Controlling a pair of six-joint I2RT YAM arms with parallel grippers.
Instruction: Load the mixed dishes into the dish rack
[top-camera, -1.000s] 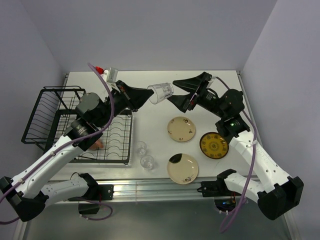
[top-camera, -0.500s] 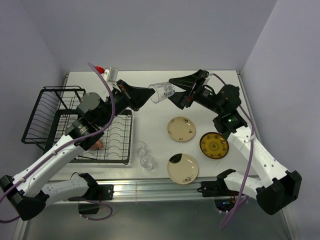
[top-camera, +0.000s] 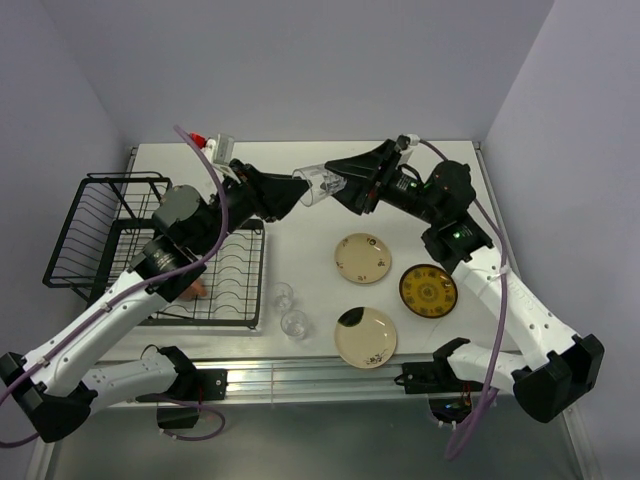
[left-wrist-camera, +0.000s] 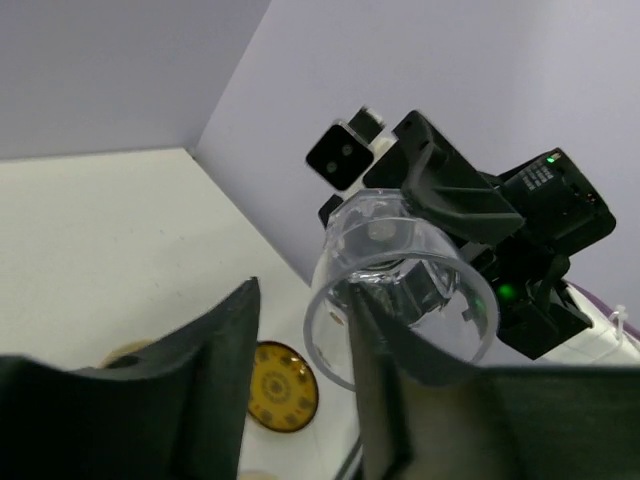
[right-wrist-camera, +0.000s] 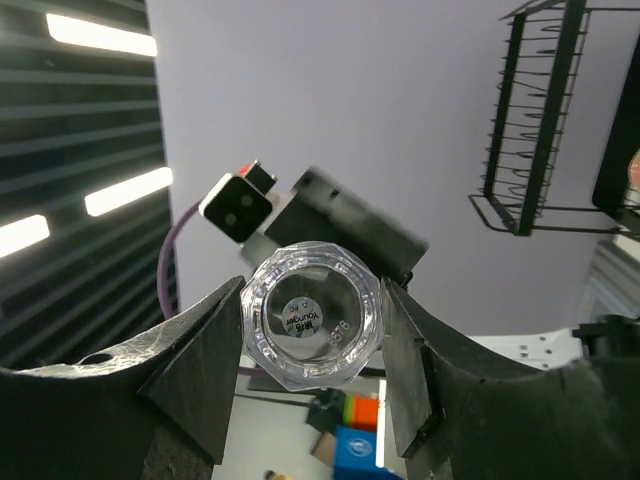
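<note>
Closest to the arms, a cream plate (top-camera: 365, 337) with flowers lies flat on the white table (top-camera: 310, 255). Two little clear glasses (top-camera: 294, 323) stand just beside it on the left. Next to those glasses is the black dish rack (top-camera: 236, 285), and a bit of a pink mug (top-camera: 199, 289) peeks out in it under the left arm. A little farther back lie the yellow-and-dark plate (top-camera: 428, 290) and another cream plate (top-camera: 362, 258), both flat on the table and near each other. Farthest back, a third clear glass (top-camera: 322, 184) is up in the air between the two arms, lying on its side. The right gripper (right-wrist-camera: 312, 330) pinches it by its thick bottom end, one finger on each side. The open mouth of the glass faces the left gripper (left-wrist-camera: 303, 300), whose fingers are spread apart. One of those fingers is right at the rim, but it is hard to tell if it touches the glass.
</note>
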